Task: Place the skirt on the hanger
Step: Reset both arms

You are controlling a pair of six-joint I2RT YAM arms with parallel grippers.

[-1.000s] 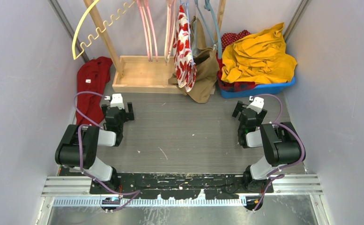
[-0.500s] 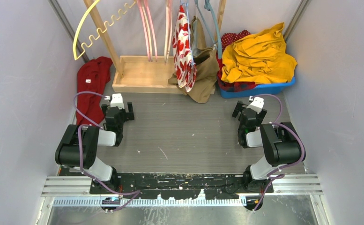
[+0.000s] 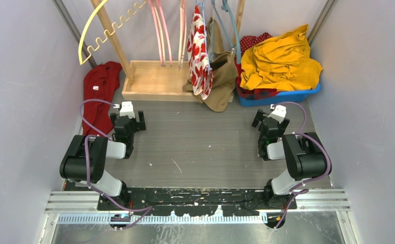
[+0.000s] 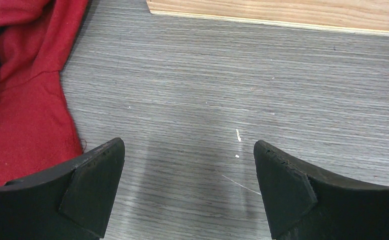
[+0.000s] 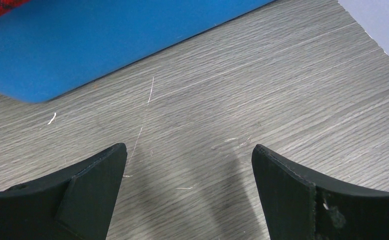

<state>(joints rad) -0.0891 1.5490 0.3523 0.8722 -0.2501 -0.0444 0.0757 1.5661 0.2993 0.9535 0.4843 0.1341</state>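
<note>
A red garment [image 3: 99, 91] lies crumpled on the table at the far left; its edge shows in the left wrist view [image 4: 22, 100]. A yellow garment [image 3: 279, 61] is heaped in a blue bin [image 3: 281, 96]. Empty yellow [image 3: 96, 28], pink [image 3: 159, 30] and blue hangers [image 3: 231, 25] hang on the wooden rack. My left gripper [image 3: 127, 118] [image 4: 188, 185] is open and empty, low over the table just right of the red garment. My right gripper [image 3: 266, 119] [image 5: 188, 185] is open and empty, just in front of the blue bin [image 5: 82, 40].
The rack's wooden base [image 3: 157, 81] [image 4: 282, 12] stands at the back centre. A red-and-white patterned garment [image 3: 199, 51] and a tan one [image 3: 221, 81] hang from the rack. Grey walls close in both sides.
</note>
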